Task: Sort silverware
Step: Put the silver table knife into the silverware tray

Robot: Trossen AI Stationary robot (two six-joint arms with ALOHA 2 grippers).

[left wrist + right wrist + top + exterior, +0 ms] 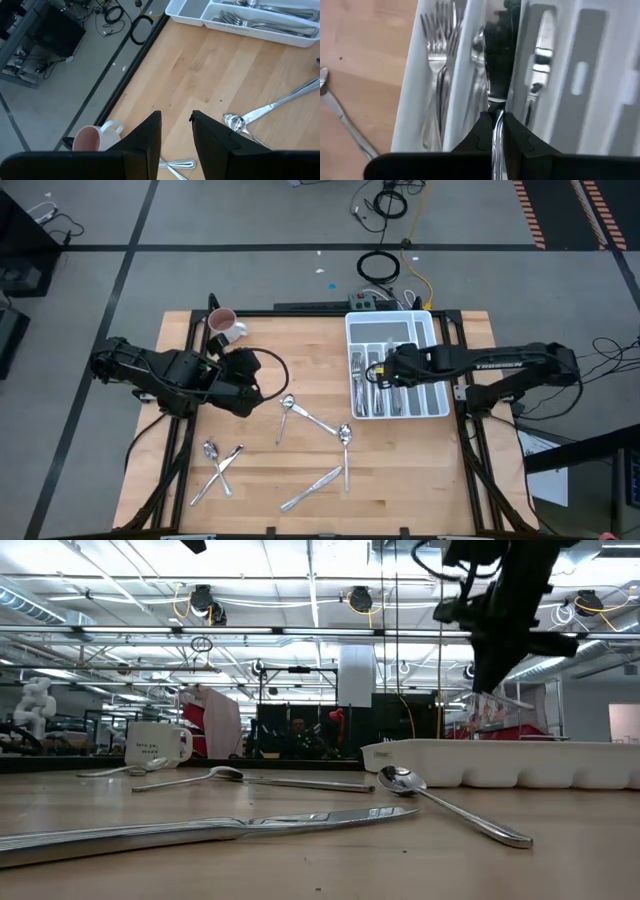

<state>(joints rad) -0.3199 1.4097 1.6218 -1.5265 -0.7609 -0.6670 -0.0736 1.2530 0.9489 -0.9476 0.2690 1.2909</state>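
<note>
The right gripper [498, 131] is clamping a knife [497, 65] between its fingers, blade pointing out ahead over the white tray [432, 330]. It's hanging above the tray's middle slots, with forks [436, 60] lying in the outer slot on one side and another knife [540, 55] sitting in a slot on the other side. The left gripper [176, 125] is waiting over the wood table [400, 470] near the mug [222, 325], fingers parted a bit and holding nothing. The rest of the silverware is sitting loose on the table: spoons [343, 436] near the middle, a knife [312, 489] toward the front edge, and a crossed pair [220, 465] at front left.
</note>
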